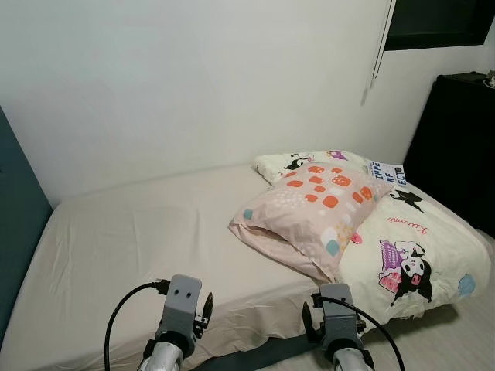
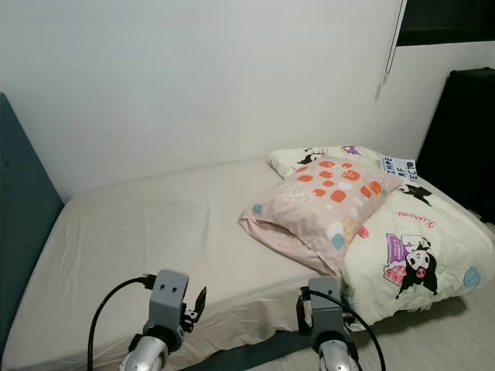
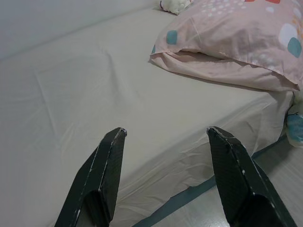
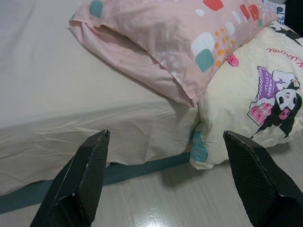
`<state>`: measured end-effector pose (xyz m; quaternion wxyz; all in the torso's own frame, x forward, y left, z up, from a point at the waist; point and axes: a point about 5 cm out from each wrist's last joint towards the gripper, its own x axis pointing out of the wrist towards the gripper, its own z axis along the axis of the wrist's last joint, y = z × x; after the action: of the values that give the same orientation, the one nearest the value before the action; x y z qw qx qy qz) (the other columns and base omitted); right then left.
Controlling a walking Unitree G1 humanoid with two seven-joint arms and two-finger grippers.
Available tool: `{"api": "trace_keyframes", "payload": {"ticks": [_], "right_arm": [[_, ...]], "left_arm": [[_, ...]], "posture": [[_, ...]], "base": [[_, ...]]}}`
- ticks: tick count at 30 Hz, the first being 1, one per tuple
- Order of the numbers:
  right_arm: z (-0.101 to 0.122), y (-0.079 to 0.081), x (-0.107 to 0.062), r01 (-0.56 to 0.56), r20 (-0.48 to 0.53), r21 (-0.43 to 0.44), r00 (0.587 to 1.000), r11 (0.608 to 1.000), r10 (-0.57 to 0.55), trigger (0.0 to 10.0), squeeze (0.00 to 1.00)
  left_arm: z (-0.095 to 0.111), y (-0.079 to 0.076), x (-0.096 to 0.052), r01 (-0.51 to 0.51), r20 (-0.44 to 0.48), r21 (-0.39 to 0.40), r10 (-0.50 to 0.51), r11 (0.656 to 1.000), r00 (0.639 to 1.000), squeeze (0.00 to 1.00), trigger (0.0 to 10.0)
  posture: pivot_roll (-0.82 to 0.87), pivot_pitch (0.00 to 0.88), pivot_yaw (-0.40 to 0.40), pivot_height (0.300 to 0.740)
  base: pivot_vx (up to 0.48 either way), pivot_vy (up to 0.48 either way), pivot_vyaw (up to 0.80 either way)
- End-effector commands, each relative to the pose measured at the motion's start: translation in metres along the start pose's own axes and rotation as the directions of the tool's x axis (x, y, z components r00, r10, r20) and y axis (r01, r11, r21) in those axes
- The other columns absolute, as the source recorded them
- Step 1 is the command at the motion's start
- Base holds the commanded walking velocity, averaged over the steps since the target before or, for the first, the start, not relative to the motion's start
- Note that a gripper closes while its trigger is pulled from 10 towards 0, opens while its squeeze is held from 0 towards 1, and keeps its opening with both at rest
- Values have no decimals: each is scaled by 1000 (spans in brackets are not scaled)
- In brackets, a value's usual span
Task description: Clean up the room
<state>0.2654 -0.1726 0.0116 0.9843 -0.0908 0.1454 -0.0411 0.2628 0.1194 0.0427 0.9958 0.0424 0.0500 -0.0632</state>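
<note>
A pink pillow point(image 1: 313, 210) with orange and teal patches lies on the right half of the bed, resting partly on a cream cartoon-print duvet point(image 1: 414, 251) bunched at the bed's right end. The beige sheet point(image 1: 147, 239) covers the rest of the mattress. My left gripper point(image 3: 165, 142) is open, held before the bed's near edge, its fingers point(image 3: 106, 175) apart over the sheet. My right gripper point(image 4: 165, 142) is open too, in front of the pillow point(image 4: 175, 42) and the duvet's hanging corner point(image 4: 241, 109).
A white wall runs behind the bed. A dark teal headboard point(image 1: 15, 224) stands at the left. A black cabinet point(image 1: 456, 147) rises at the right, with a window blind cord point(image 1: 377, 54) above. Pale wood floor point(image 4: 156, 203) lies in front of the bed.
</note>
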Motion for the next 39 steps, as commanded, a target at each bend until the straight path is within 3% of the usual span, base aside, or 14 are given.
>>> {"api": "trace_keyframes", "payload": {"ticks": [1, 39], "right_arm": [[-3, 3, -1, -8, -14, -8, 1000, 1000, 8, 10000, 0], [-2, 2, -2, 6, -19, 23, 1000, 1000, -6, 10000, 0]], "left_arm": [[-2, 0, -2, -1, -16, 10, 2, 1000, 1000, 0, 10000], [-2, 2, -3, -5, -17, 15, 5, 1000, 1000, 0, 10000]], "posture": [[-27, 12, 12, 740], [-22, 14, 14, 740]], "base": [[0, 0, 0], [0, 0, 0]]}}
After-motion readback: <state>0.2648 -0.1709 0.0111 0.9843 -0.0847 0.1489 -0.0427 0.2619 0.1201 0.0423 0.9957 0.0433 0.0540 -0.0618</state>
